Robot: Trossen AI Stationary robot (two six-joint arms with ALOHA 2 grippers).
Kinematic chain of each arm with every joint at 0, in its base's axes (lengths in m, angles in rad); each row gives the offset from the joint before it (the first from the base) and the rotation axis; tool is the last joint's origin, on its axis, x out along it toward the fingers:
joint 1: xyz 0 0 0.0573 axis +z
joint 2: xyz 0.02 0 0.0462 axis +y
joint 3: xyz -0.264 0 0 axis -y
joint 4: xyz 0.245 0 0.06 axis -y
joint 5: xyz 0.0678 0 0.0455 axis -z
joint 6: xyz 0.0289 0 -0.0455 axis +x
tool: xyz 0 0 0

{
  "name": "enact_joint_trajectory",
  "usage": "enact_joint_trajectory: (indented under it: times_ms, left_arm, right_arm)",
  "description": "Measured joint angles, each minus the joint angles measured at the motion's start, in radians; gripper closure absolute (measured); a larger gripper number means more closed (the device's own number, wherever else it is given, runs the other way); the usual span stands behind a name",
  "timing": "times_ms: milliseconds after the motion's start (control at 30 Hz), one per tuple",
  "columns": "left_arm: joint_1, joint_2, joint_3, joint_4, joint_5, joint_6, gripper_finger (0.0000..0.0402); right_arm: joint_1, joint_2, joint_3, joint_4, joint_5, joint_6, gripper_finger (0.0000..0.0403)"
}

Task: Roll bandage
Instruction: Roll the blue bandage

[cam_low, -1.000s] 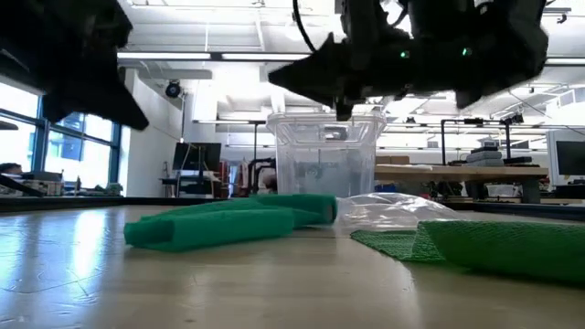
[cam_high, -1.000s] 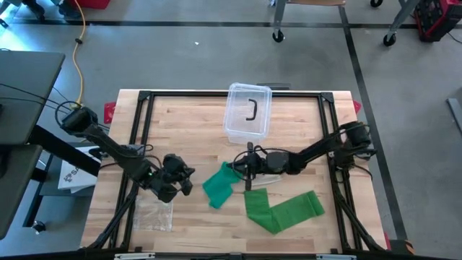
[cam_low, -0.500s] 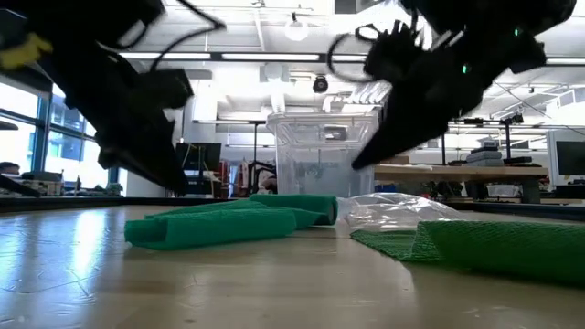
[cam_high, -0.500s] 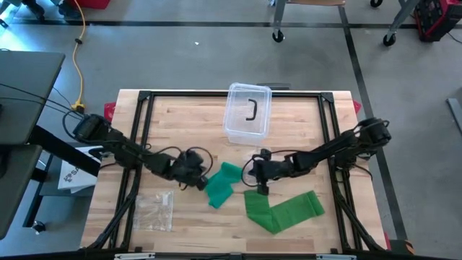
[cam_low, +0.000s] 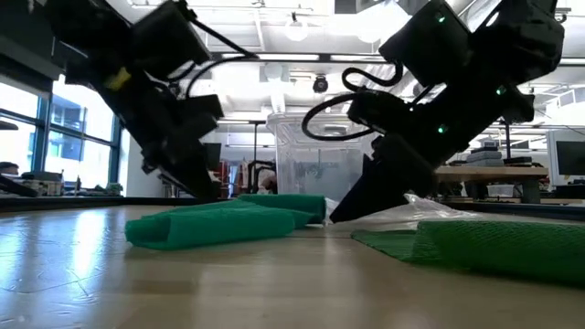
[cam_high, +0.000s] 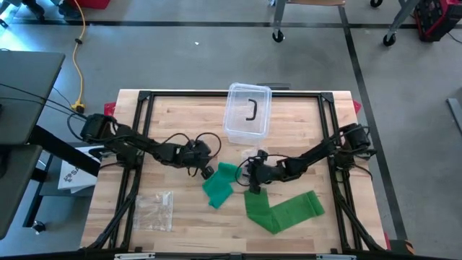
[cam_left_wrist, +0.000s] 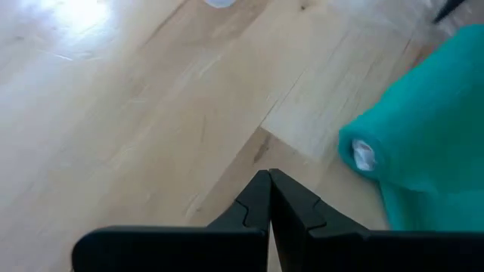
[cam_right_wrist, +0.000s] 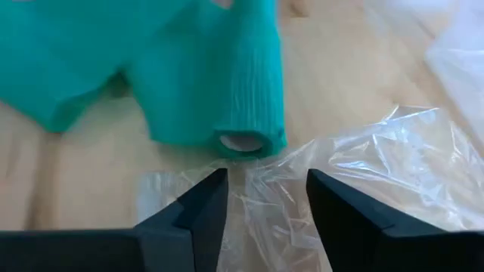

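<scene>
A green bandage [cam_high: 219, 183] lies partly unrolled at mid-table, its rolled end [cam_high: 229, 169] on a white core [cam_right_wrist: 242, 142]. A second green bandage [cam_high: 283, 209] lies flat to the near right. My left gripper [cam_high: 206, 170] is shut and slants down beside the roll's left end [cam_left_wrist: 364, 156], apart from it. My right gripper [cam_right_wrist: 265, 187] is open and slants down at the roll's right end. Its fingers stand over a clear wrapper [cam_right_wrist: 363, 174], just short of the core.
A clear plastic box [cam_high: 247, 110] with a dark bent thing in it stands at the far middle. An empty clear bag [cam_high: 154, 210] lies at the near left. A black frame [cam_high: 144, 97] runs around the wooden table top.
My left gripper has swung from the near left toward the table's right and sunk to the roll's left end, rolling as it went. My right gripper has tipped downward, sunk toward the wrapper beside the roll, and opened. The bandages have kept still.
</scene>
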Motion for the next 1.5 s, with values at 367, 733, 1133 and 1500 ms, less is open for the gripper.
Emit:
enact_joint_trajectory:
  times_ms: [367,733,1133,1500]
  left_arm:
    - [-0.018,0.045,-0.001,0.033,0.009,-0.031,0.0401]
    - [-0.004,0.073,0.0,0.118,0.017,0.013,0.0401]
    - [-0.026,0.118,0.001,0.165,0.018,-0.005,0.0401]
    - [-0.029,0.117,-0.001,0.181,0.021,-0.009,0.0401]
  right_arm:
    - [0.016,-0.112,0.0,-0.088,-0.061,0.018,0.025]
    - [-0.085,0.005,0.0,0.043,-0.103,-0.018,0.0261]
    - [-0.093,0.007,0.0,0.097,-0.168,0.035,0.0261]
    - [-0.136,0.07,0.0,0.213,-0.187,0.024,0.0261]
